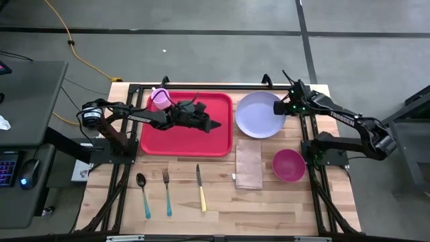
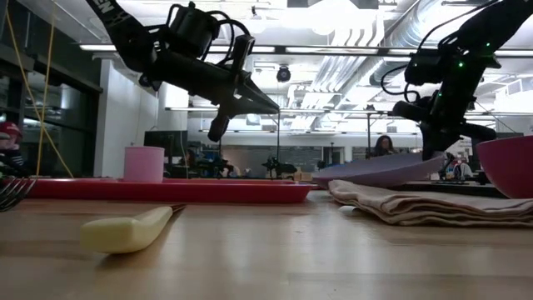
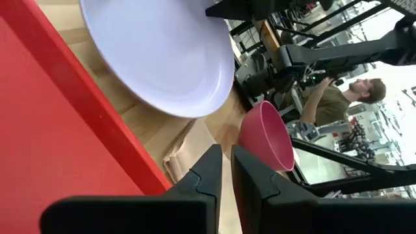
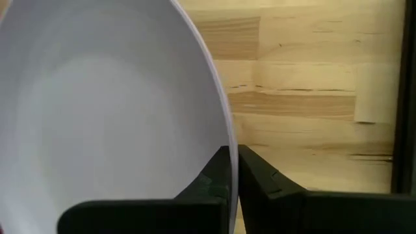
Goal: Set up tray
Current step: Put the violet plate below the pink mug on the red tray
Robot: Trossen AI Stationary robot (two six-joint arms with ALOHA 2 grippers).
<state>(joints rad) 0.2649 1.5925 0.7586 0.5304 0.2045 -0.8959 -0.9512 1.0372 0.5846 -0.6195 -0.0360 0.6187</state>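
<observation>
The tray (image 1: 186,128) lay flat on the wooden table (image 1: 269,205), toward the table's far left part; a pink cup (image 1: 160,99) stood upright in the tray's far left corner. The left gripper (image 1: 213,125) hung above the tray's right half, clear of its surface in the low view, holding nothing; its jaws stood narrow, with only a thin gap between the fingers (image 3: 211,170). Just beside the tray's right edge was the lavender plate (image 1: 260,114), raised at its right side in the low view; the right gripper (image 1: 282,109) was clamped on the plate's right rim, jaws closed against it in the right wrist view. Near of the plate, and beside the tray's near right corner, lay a folded brown napkin (image 1: 248,165); a magenta bowl (image 1: 288,165) sat just right of the napkin. Near of the tray, three utensils lay in a row: a spoon (image 1: 142,191), a fork (image 1: 166,190) and a knife (image 1: 201,188) with a yellow handle. In the room behind the table, a person (image 3: 341,99) stood at a bench.
</observation>
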